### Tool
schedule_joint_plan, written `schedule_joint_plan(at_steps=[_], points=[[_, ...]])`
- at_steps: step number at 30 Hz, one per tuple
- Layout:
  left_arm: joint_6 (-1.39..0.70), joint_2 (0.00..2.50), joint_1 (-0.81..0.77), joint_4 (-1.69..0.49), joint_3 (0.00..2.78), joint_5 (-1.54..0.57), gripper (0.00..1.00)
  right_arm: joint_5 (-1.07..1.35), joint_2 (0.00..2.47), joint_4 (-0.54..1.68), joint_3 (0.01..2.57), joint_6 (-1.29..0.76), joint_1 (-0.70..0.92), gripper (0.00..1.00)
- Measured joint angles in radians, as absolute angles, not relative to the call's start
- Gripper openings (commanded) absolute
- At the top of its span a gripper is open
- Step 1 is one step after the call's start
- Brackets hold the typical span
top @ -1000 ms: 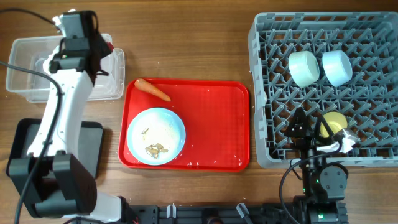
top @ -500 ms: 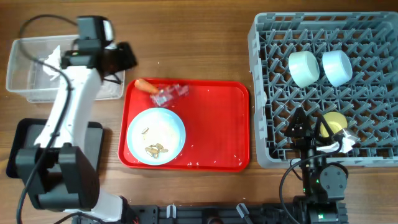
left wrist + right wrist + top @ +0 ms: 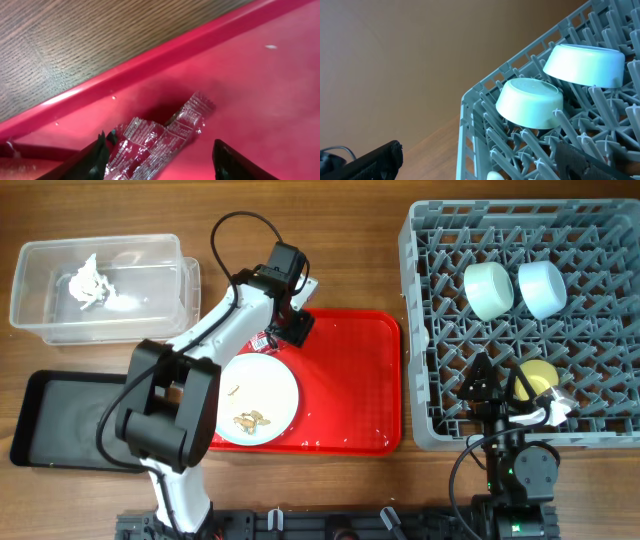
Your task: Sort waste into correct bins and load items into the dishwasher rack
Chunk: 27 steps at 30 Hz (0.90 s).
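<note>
My left gripper (image 3: 292, 328) stands open low over the back left corner of the red tray (image 3: 350, 380). The crinkled red-and-white wrapper (image 3: 160, 137) lies on the tray between its fingers (image 3: 97, 157), close to the left one and not gripped. The round pale blue plate (image 3: 262, 395) with brownish food scraps (image 3: 250, 420) sits on the tray beside it. Crumpled white tissue (image 3: 90, 282) lies in the clear tub (image 3: 150, 320). The grey rack (image 3: 425, 330) holds a mint green bowl (image 3: 488, 288), a light blue bowl (image 3: 541, 286) and a yellow cup (image 3: 538, 375). My right gripper (image 3: 495, 392) is open over the rack's front edge.
The shallow black tray (image 3: 60, 425) lies at the front left, partly under the left arm's base. The left arm (image 3: 215, 330) stretches across the tray's left rim and hides what is beneath it. Bare wooden table separates the red tray from the rack.
My left arm swung from the clear tub to the red tray and its gripper opened. The tissue now lies in the tub. The right arm has not moved.
</note>
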<state>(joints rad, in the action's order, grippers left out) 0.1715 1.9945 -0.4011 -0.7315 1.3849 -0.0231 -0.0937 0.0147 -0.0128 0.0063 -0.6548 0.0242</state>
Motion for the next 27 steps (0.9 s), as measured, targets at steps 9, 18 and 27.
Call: schedule_joint_plan(at_steps=[9, 18, 27], points=[[0.201, 2.003, -0.401, -0.715, 1.382, 0.000, 0.46, -0.094, 0.015, -0.013, 0.006, -0.655, 0.024, 1.00], [0.144, 2.029, -0.401, -0.736, 1.378, 0.003, 0.04, -0.094, 0.015, -0.013, 0.006, -0.655, 0.024, 1.00], [-0.095, 1.834, -0.210, -0.881, 1.700, 0.079, 0.04, -0.094, 0.015, -0.012, 0.006, -0.655, 0.024, 1.00]])
